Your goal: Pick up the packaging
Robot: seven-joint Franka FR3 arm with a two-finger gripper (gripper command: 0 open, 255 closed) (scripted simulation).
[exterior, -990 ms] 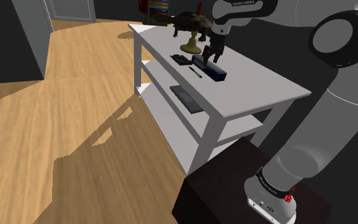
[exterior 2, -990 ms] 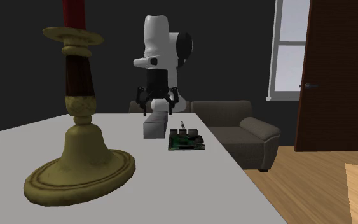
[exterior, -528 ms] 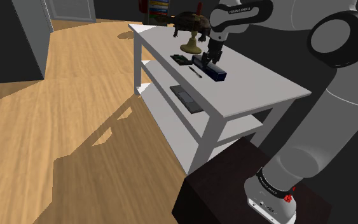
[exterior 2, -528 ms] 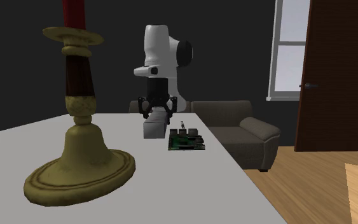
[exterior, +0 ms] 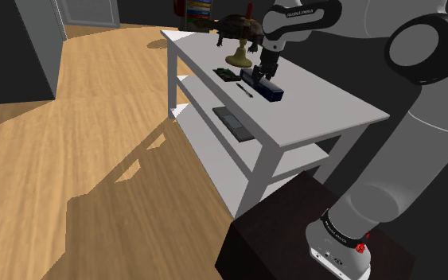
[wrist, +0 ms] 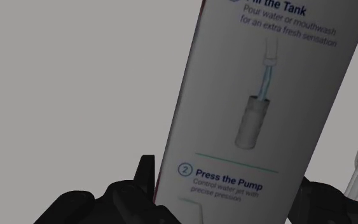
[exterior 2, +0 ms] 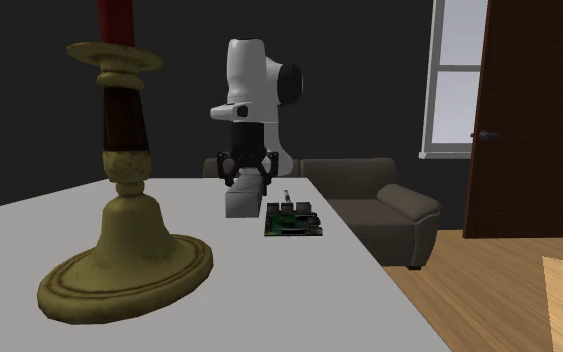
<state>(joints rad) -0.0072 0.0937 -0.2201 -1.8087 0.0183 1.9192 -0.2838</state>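
Reach is the biggest matter here. The white arm [exterior: 421, 119] stretches far from its stand over the white surface [exterior: 325, 103], so I judge the lift should go slowly and straight up, with no swing to the side.

On this surface lies the box [exterior: 266, 86], long and resting on its broad face. It looks dark blue in the shoulder view, and pale with printed instructions in the wrist view. It lies about the middle of the top. A brass-coloured candlestick [exterior: 236, 54] stands near its far end. If the box tips or turns during the lift it could strike the candlestick, so it is better to keep the box level.

The tool [exterior: 262, 70] stands upright over the box. In the wrist view its two fingers [wrist: 144, 181] sit against the two long sides, so it looks clamped on the box. I cannot tell if the hold is at the middle of the length. If it is not, the free end may sag, so the squeeze should be firm before the tool rises.

A small green circuit board [exterior 2: 292, 222] lies just beside the box. A thin pen [exterior: 246, 90] lies near the box on the same side. Both look light, so the box should not be dragged sideways over them.
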